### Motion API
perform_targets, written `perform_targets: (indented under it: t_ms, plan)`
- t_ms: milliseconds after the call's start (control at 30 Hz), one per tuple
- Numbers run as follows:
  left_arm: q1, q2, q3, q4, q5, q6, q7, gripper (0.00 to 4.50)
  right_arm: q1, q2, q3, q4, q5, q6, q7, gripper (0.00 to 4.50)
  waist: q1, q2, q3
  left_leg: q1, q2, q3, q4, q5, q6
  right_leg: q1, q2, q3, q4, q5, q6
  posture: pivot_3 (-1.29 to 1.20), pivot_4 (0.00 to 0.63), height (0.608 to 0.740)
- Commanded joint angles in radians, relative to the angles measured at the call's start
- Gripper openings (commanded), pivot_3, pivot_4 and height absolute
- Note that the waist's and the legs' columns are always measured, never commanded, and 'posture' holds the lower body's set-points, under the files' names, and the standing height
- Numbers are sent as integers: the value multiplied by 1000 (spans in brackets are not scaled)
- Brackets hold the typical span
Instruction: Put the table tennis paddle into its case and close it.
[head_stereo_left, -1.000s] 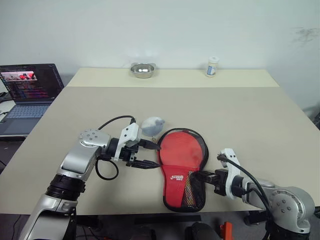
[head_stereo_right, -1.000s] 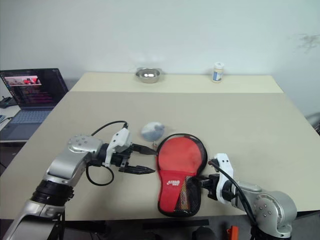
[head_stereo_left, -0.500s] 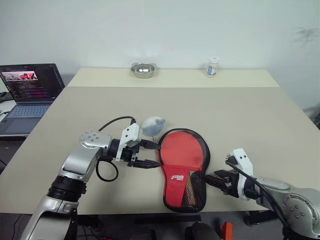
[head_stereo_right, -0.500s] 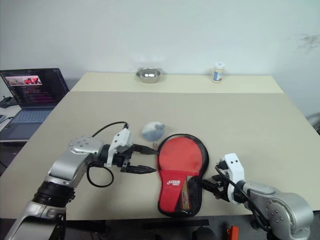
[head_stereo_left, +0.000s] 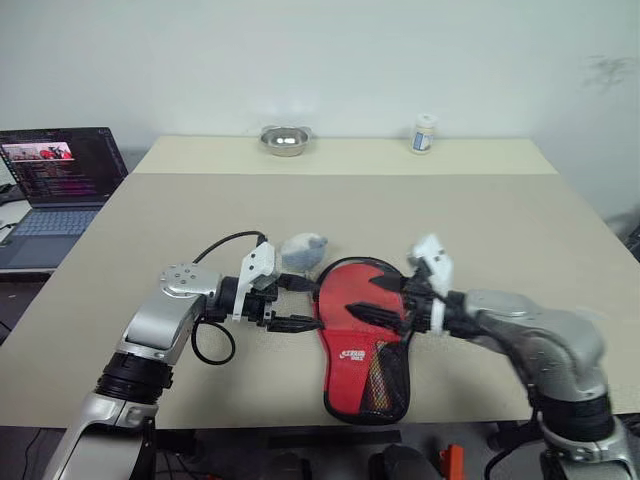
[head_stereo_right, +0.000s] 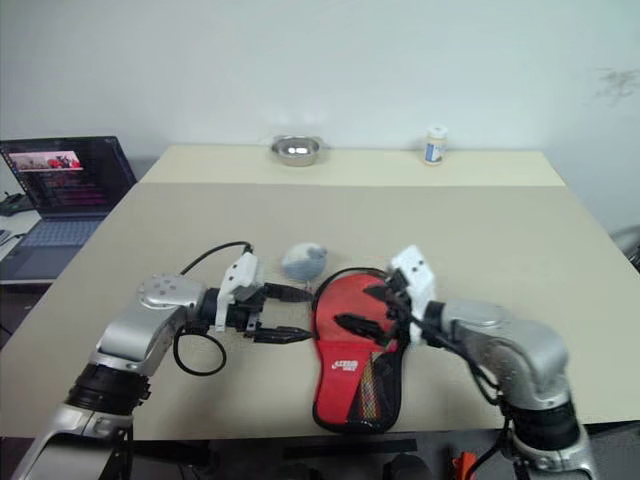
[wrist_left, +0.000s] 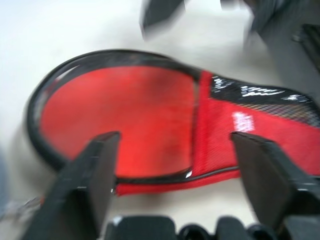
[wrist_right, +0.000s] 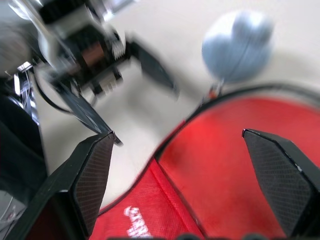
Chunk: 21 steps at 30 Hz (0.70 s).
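Left eye view | case (head_stereo_left: 365, 335) flat on surface (head_stereo_left: 480, 230) | my left jaws (head_stereo_left: 300, 304) spread, empty, beside it | right jaws (head_stereo_left: 385, 299) spread, empty, above it

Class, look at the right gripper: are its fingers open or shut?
Open. The right gripper has its two fingers spread wide apart above the red case, holding nothing.

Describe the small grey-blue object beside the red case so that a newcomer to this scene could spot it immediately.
Start at the beige table and find the red case near its front edge, between the two grippers. Just beyond the case's rounded end lies a grey-blue pom-pom, the sole soft, round, pale object there.
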Motion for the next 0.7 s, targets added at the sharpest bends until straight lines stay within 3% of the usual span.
perform_targets:
  t_ms: [33,367,700]
  plan:
    - [-58,-10,71,29,-10,9,82,4477,32,-4,88,33,-86,-108,12,4500,1,0,0,-1,-1,0,0,0,0,0,-1,0,-1,0,0,0,150,740]
    - [-202,-71,60,214,100,-48,256,4477,49,24,171,103,-190,-195,16,4500,1,0,0,-1,-4,-1,1,0,0,0,-2,-1,1,0,0,0,150,740]
    - [-448,-220,-36,780,309,-254,377,4477,44,51,171,103,-233,-190,-8,4500,0,-1,0,-1,-4,0,1,0,0,0,0,-1,1,0,0,0,150,740]
